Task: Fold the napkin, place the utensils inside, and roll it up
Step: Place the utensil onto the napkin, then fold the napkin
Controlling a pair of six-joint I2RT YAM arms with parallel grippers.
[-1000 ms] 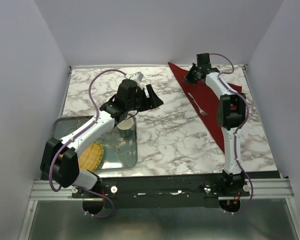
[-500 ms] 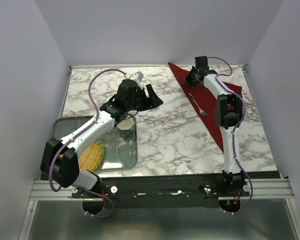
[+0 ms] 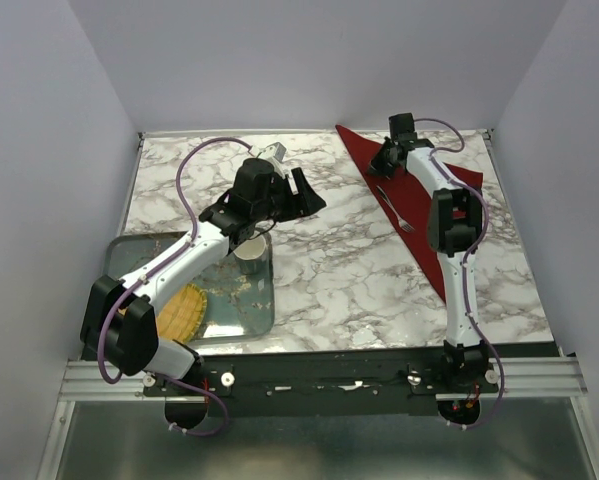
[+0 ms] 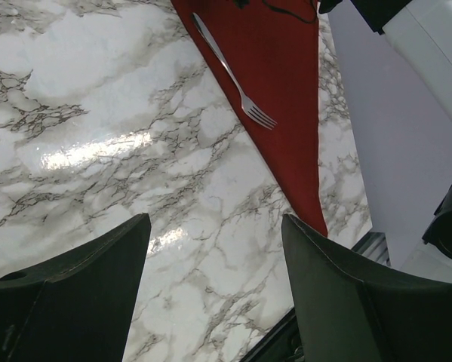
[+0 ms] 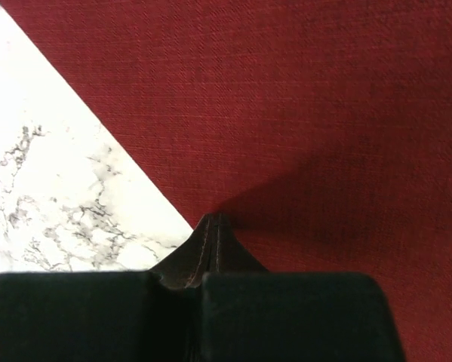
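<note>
Pale lilac walls enclose a marble-patterned counter (image 3: pixel 329 270), seen from above and behind the two arm bases at the lower edge of the frame.

Left arm: it reaches from the lower left toward the middle of the counter. The left gripper (image 3: pixel 304 195) hangs above bare marble, well apart from the cloth. In the left wrist view its jaws stand wide apart with nothing between them, only veined marble showing in the gap (image 4: pixel 214 219).

Right arm: it extends from the lower right to the upper right of the frame. The right gripper (image 3: pixel 384 160) sits at the left edge of the napkin (image 3: pixel 416 205). In the right wrist view its jaws (image 5: pixel 214 256) are pressed together with nothing between them, tips at the burgundy cloth, just where cloth meets marble.

The napkin lies flat as a long triangle on the right side of the counter, its widest part at the upper right and its point toward the lower right.

A grey-green tray (image 3: pixel 144 250) occupies the lower left. In it lie a yellow woven mat (image 3: pixel 182 310), near the lower edge, and a pale cup (image 3: pixel 249 255), upright at the tray's upper right corner, beneath the left arm.

The fork (image 3: pixel 392 208) rests on the napkin, close beside its left edge, tines toward the lower right (image 4: pixel 229 72).
</note>
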